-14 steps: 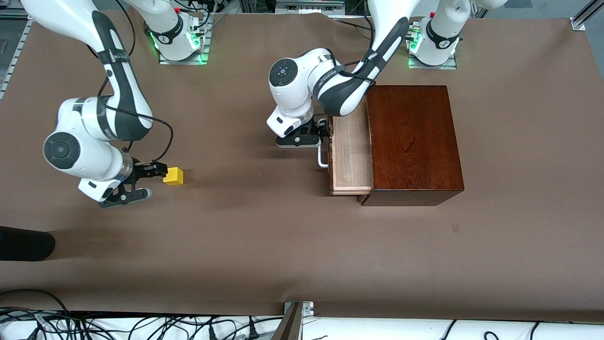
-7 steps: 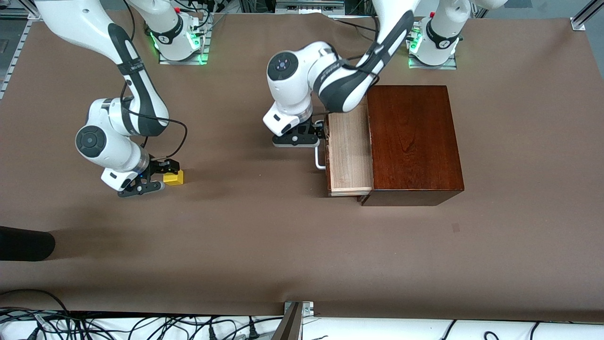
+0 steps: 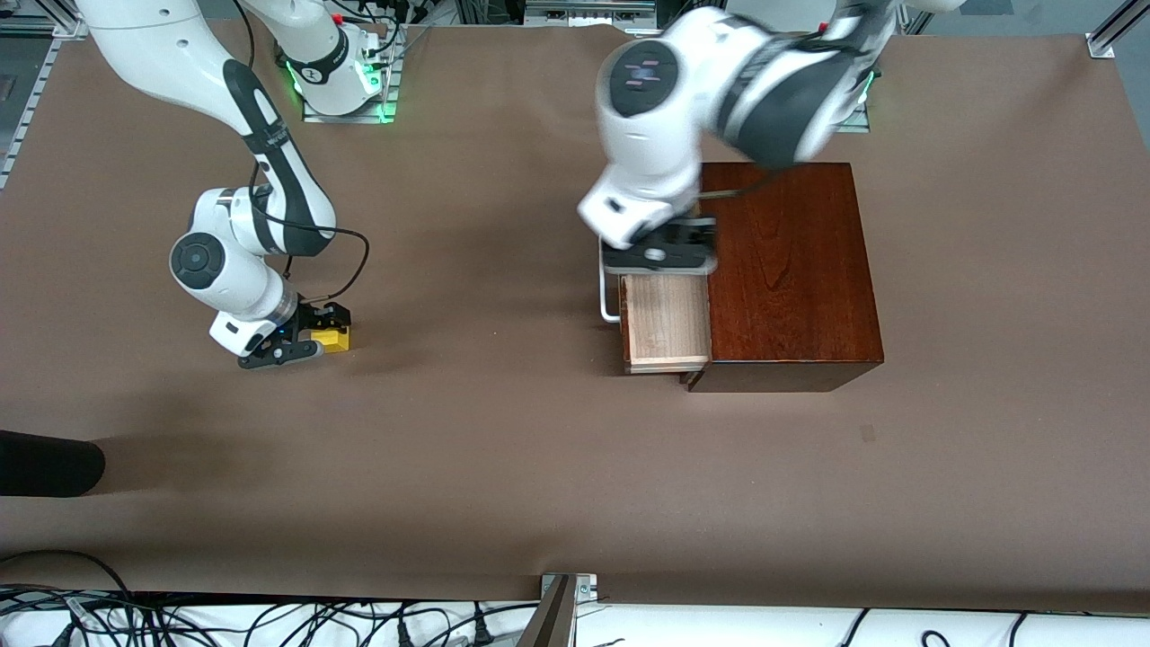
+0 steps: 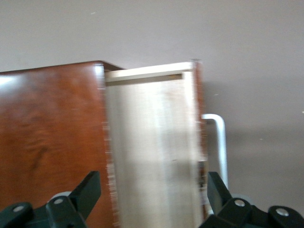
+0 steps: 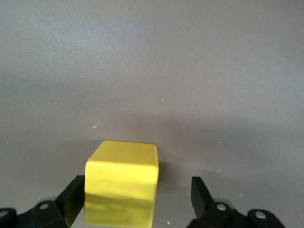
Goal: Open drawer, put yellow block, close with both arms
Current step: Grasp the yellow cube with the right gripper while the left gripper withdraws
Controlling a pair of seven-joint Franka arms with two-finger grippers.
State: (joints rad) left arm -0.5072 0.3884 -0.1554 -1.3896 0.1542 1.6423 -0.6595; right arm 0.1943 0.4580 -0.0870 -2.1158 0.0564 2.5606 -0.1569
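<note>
Since a second ago the right claw (image 3: 316,334) has slid in from the side until it sits around the yellow block (image 3: 332,339), while the left claw (image 3: 660,254) has let go of the white handle (image 3: 607,292) and risen from beside the drawer front to hang over the pulled-out tray; the drawer (image 3: 665,323) itself came out a little farther during that second.

Toward the right arm's end of the worktop (image 3: 503,467), the block rests on the surface. In the right wrist view the block (image 5: 122,182) sits between the spread fingers (image 5: 71,194), close against one of them with a clear gap to the other, so the claw is released and nothing is gripped yet.

Moving across to the left arm's end, the drawer stands partly open from the dark mahogany box (image 3: 786,270), its pale floor bare. The left wrist view shows that claw's fingers (image 4: 88,192) apart, released over the tray (image 4: 152,156) and holding nothing.

By my reading the opening step is done. What is left: clench on the block, lift it, carry it over, drop it in the tray, then push the drawer shut with both arms.

The stretch of worktop between block and drawer is bare brown. The one thing likely in the way is the left arm, which now covers the part of the tray nearest the bases; only the part nearer the front camera is uncovered. A dark rounded object (image 3: 49,463) lies at the worktop's edge, well apart from everything.
</note>
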